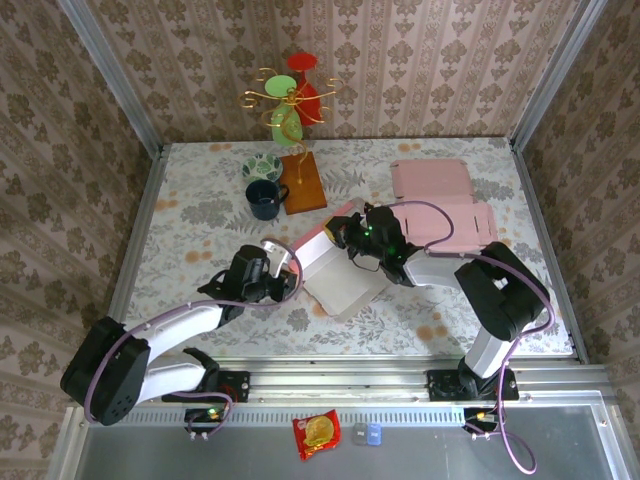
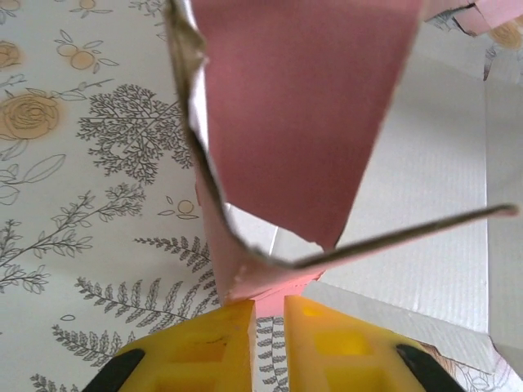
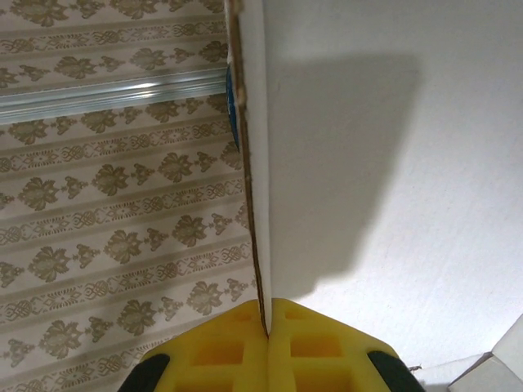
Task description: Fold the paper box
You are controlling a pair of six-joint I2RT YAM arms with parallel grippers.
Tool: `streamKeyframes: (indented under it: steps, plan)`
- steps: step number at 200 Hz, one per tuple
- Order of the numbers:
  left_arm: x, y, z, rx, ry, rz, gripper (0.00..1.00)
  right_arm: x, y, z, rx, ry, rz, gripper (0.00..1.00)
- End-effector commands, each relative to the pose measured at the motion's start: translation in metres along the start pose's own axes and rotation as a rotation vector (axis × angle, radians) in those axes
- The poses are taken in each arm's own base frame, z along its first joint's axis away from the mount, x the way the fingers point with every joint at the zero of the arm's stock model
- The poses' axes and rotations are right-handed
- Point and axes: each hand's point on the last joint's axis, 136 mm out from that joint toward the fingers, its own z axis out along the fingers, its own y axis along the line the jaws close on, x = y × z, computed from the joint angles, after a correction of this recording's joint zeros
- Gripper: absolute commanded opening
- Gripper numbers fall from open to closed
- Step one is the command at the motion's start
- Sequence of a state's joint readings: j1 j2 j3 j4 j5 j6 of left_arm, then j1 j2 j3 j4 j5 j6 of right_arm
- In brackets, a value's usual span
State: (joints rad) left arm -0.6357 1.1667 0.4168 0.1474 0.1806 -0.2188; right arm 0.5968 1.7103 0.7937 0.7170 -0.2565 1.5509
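Observation:
The paper box (image 1: 345, 280), pink outside and white inside, lies half-folded mid-table between both arms. My left gripper (image 1: 285, 272) is at its left edge. In the left wrist view its yellow fingers (image 2: 221, 343) are part open at a pink flap of the paper box (image 2: 302, 106), so the left gripper (image 2: 268, 304) is not shut on it. A curled flap and a white panel rise above. My right gripper (image 1: 345, 238) is at the box's far edge. In the right wrist view the right gripper (image 3: 266, 314) is shut on the thin edge of an upright white panel of the paper box (image 3: 392, 163).
One flat pink box blank lies at the back right. A dark mug (image 1: 265, 199), a green patterned bowl (image 1: 262, 166), a brown board (image 1: 303, 182) and a wire stand with red and green ornaments (image 1: 290, 100) stand at the back. A snack packet (image 1: 316, 434) lies on the front ledge.

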Motion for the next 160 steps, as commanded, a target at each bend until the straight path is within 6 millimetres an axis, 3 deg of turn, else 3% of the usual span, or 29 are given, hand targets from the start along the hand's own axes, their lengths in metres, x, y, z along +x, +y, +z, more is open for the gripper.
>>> streamKeyframes:
  steps: [1,60,101,160]
  plan:
    - [-0.041,-0.002,-0.003,-0.019,-0.129,-0.011,0.18,0.012,-0.017,0.003,0.021,0.023,0.017,0.00]
    - [-0.053,-0.005,-0.002,-0.006,-0.167,0.001,0.11,0.019,-0.018,0.005,0.032,0.023,0.033,0.00]
    - [-0.055,0.005,-0.004,-0.055,-0.167,0.009,0.11,0.019,-0.025,0.004,0.073,0.021,0.060,0.00]
    - [-0.052,0.012,-0.005,-0.057,-0.136,0.047,0.28,0.018,-0.024,0.001,0.096,0.020,0.052,0.00]
